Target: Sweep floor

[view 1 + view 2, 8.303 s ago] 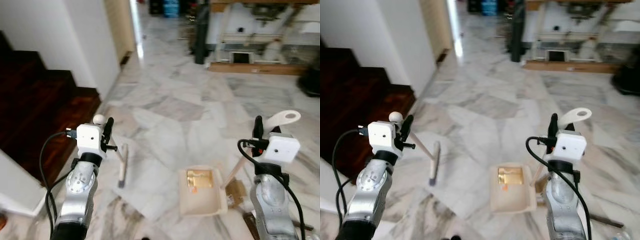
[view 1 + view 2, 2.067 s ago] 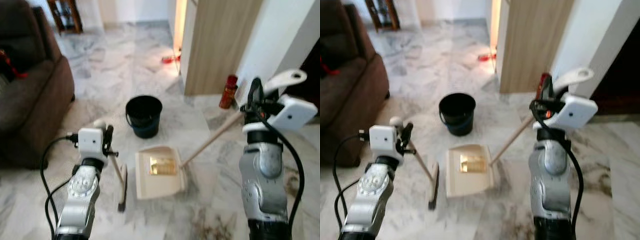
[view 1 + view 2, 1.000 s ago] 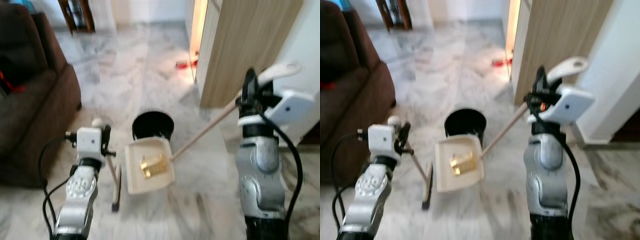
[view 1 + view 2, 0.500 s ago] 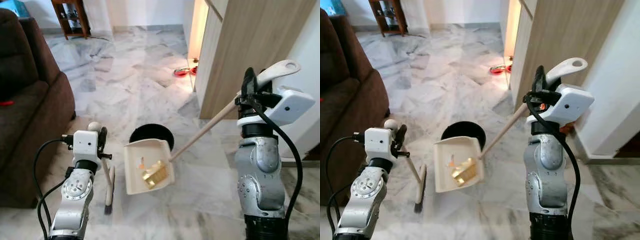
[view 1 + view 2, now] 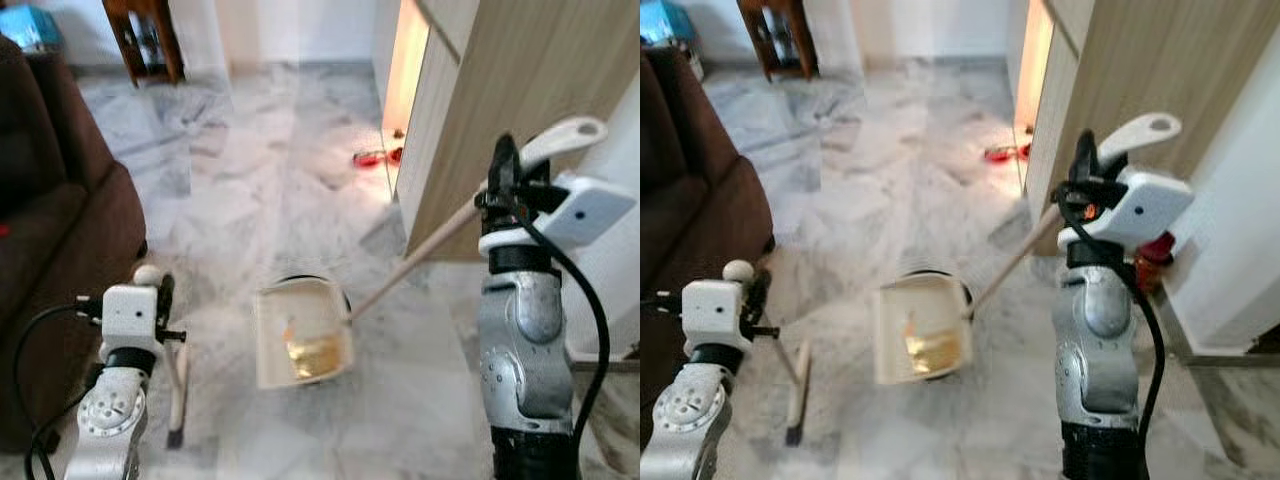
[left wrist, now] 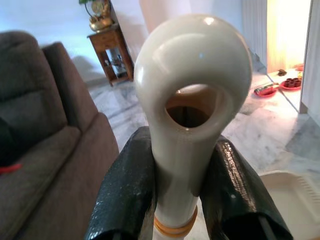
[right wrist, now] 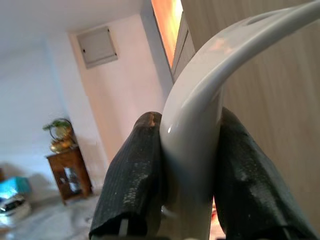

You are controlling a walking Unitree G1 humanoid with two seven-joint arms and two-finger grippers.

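Observation:
My right gripper [image 5: 503, 178] is shut on the white grip of the dustpan handle [image 5: 415, 262]; the grip [image 7: 200, 115] sits squeezed between both black fingers. The cream dustpan [image 5: 302, 332] hangs over a black bucket [image 5: 342, 296], hiding most of it, with golden-yellow debris [image 5: 318, 357] lying at its lower end. My left gripper [image 5: 160, 300] is shut on the broom handle [image 6: 187, 125], whose ring end shows between the fingers. The broom [image 5: 177, 400] slants down to the marble floor [image 5: 270, 190] at lower left.
A dark brown sofa [image 5: 50, 260] stands on the left, close to my left arm. A wood-panelled wall [image 5: 500, 110] rises on the right beside my right arm. Red dishes [image 5: 372, 158] lie on the floor by a lit doorway. A wooden side table [image 5: 145, 40] stands far back.
The camera has moved nearer the bucket. The dustpan now hangs right over it, covering most of its rim, and the debris has slid lower. Both grippers keep their hold.

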